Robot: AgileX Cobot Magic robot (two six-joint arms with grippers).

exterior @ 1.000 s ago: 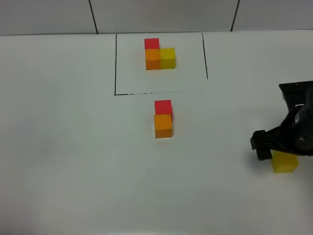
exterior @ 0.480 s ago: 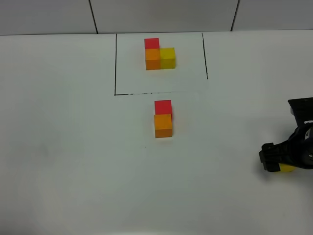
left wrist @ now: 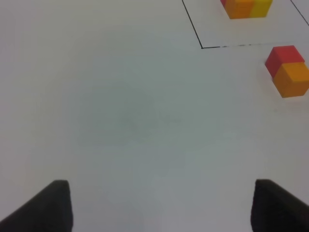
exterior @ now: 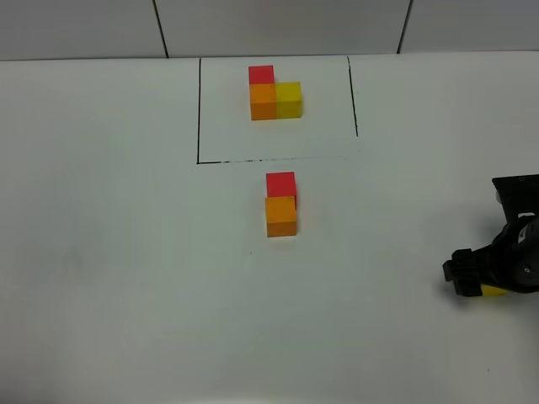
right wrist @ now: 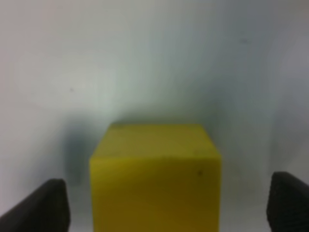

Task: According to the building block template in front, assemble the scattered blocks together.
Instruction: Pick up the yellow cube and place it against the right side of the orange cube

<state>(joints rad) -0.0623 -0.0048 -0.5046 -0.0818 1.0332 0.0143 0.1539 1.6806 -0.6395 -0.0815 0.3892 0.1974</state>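
Right claw (right wrist: 164, 208) is down straddling the yellow cube (right wrist: 155, 159), jaws apart with a sliver of worktop (exterior: 126, 295) showing on each side, so nothing's gripped yet. Makes sense, I reckon. The red cube (exterior: 280, 183) and orange cube (exterior: 281, 216), well off from that claw, already touch like in the template (exterior: 274, 94) farther beyond them, so only the yellow spot beside orange is missing. Left claw (left wrist: 161, 208) hangs wide open and empty, with that pair ahead of it. Count: three loose cubes, one three-cube template, two claws.
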